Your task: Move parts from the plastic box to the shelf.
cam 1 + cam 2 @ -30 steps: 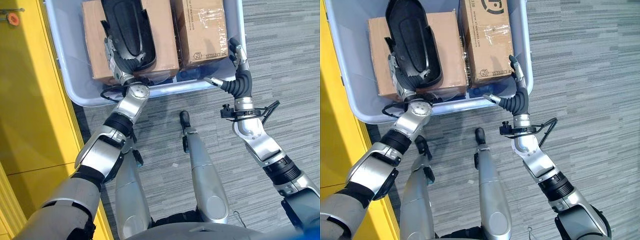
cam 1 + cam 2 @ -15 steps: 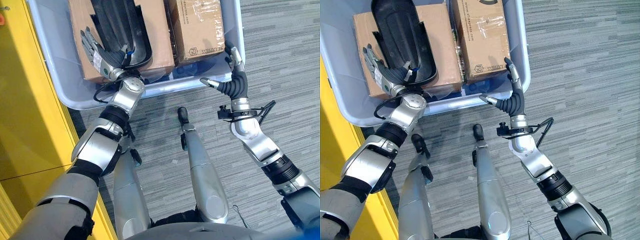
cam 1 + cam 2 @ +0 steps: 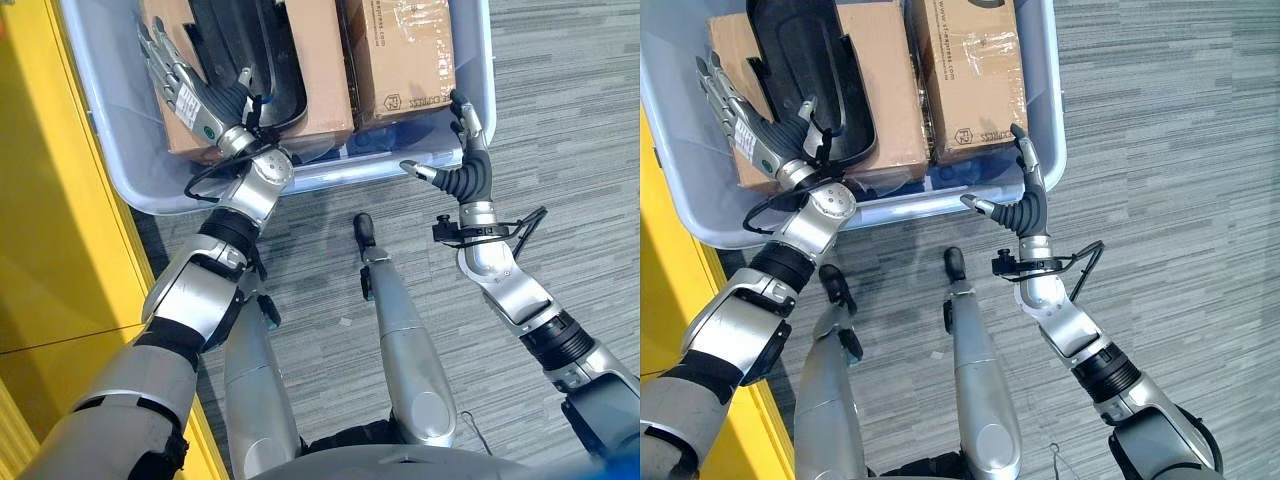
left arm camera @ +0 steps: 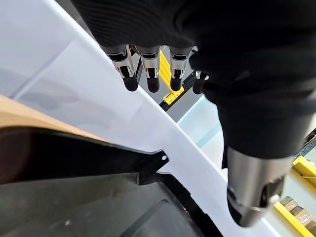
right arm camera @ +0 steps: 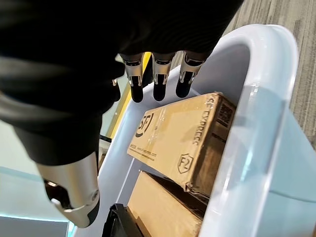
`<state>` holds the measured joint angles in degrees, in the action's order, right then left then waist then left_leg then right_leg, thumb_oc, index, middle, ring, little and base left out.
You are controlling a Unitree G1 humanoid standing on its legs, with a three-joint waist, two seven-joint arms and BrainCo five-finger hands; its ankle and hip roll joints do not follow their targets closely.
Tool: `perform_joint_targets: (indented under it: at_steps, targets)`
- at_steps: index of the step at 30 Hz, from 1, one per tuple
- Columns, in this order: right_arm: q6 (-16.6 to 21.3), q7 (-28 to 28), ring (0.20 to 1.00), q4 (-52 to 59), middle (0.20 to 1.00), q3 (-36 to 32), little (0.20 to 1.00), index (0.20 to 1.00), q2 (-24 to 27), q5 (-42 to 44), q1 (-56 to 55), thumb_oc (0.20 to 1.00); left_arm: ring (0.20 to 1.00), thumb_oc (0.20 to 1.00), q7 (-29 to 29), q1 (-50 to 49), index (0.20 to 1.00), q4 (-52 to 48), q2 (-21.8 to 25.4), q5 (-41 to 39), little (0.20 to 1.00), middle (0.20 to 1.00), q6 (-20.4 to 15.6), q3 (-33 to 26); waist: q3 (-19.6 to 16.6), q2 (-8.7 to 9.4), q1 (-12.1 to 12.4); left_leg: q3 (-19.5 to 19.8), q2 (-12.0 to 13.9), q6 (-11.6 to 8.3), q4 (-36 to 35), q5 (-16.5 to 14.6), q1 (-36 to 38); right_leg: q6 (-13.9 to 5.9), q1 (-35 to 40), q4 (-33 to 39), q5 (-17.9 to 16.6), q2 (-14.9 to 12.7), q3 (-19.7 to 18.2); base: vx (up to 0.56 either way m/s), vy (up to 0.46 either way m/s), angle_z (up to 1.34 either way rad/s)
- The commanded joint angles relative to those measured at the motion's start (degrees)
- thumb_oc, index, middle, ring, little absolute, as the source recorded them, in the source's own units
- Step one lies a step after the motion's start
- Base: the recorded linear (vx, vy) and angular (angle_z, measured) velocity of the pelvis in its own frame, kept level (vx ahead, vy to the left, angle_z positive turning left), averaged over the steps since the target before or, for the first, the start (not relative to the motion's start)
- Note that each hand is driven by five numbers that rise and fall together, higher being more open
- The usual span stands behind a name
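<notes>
Yellow shelf frame (image 3: pixel 45 200) runs along the far left. Just right of it, the plastic box (image 3: pixel 110 150) sits on the carpet, holding two cardboard boxes side by side: left carton (image 3: pixel 320 70) and right carton (image 3: pixel 400 50). A black moulded part (image 3: pixel 810 70) lies on top of the left carton, still inside the box.

Left hand (image 3: pixel 185 85): a second ago it lay open at the near end of the black part; half a second ago it had slid off to the left. Now it is released, fingers (image 4: pixel 129 79) straight and fanned over the left carton's left edge, beside the part and not gripping it. Thumb (image 3: pixel 808 108) sits near the part's near-left rim; contact there cannot be told. Left wrist view shows straight fingers against the box's pale wall, with the part's dark edge below them.

Right hand (image 3: pixel 462 160): hovers at the box's near right corner, fingers relaxed and holding nothing, thumb (image 3: pixel 415 172) spread to the left. Little change from a second ago. Right wrist view looks past its fingers (image 5: pixel 158 81) to the right carton and the box rim (image 5: pixel 256 128).

Reading: the left hand looks to have given up its first hold and is resetting for a sideways grasp. Nothing lifted yet; transfer to the shelf not begun. Next move likely calls for closing on the part's left rim.
</notes>
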<state>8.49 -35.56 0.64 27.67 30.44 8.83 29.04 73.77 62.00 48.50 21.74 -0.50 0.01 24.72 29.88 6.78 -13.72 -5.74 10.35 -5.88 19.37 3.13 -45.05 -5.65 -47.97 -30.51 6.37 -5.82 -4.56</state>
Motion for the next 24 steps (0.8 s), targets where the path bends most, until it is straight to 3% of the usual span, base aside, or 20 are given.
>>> perform_joint_targets:
  at_steps: [1,5,9,18,24]
  targets:
    - [3.1,-0.5,1.0,0.7,1.0,-1.0,1.0,1.0,-0.2,-0.3,0.7,1.0,1.0,1.0,-2.2,5.0,1.0,3.0,1.3,-1.2,1.0,1.0,0.8,0.7,-0.1,1.52,0.2,-4.4,-4.2,2.56,0.5,-5.3,1.2,4.4,2.2,-3.0,5.4,7.6,4.1,0.0,0.0,0.0]
    - [2.8,-0.7,1.0,0.1,1.0,-1.0,1.0,1.0,0.1,0.7,1.5,1.0,1.0,1.0,-6.0,5.7,1.0,5.7,1.2,-5.3,1.0,1.0,-0.2,-0.1,-0.1,1.91,0.0,-4.4,-4.0,2.55,1.5,-5.6,0.3,4.39,1.3,-3.3,5.3,7.5,4.3,0.0,0.0,0.0]
    - [1.6,0.2,1.0,0.4,1.0,-1.6,1.0,1.0,0.7,2.5,1.9,1.0,1.0,1.0,-10.4,6.1,1.0,7.3,1.4,-7.3,1.0,1.0,1.2,0.7,-0.1,2.34,-0.3,-4.6,-3.8,2.79,2.5,-6.1,-0.7,4.25,0.3,-4.0,5.3,7.7,4.4,0.0,0.0,0.0]
    - [1.5,0.5,1.0,0.6,1.0,-2.3,1.0,1.0,1.5,1.6,2.1,1.0,1.0,1.0,-13.4,5.3,1.0,8.0,0.8,-10.7,1.0,1.0,0.3,-0.2,-0.1,2.85,-0.6,-4.8,-3.3,2.97,4.4,-6.9,-3.1,4.13,-2.1,-4.6,5.0,7.6,4.6,0.0,0.0,0.0]
    - [0.7,1.1,1.0,1.3,1.0,-3.1,1.0,1.0,2.7,2.7,2.2,1.0,1.0,1.0,-17.9,6.2,1.0,7.5,1.3,-10.7,1.0,1.0,2.4,1.4,-0.1,3.16,-0.8,-4.9,-3.1,3.18,5.0,-7.2,-4.4,3.78,-3.7,-4.8,4.5,7.6,4.7,0.0,-0.006,0.0]
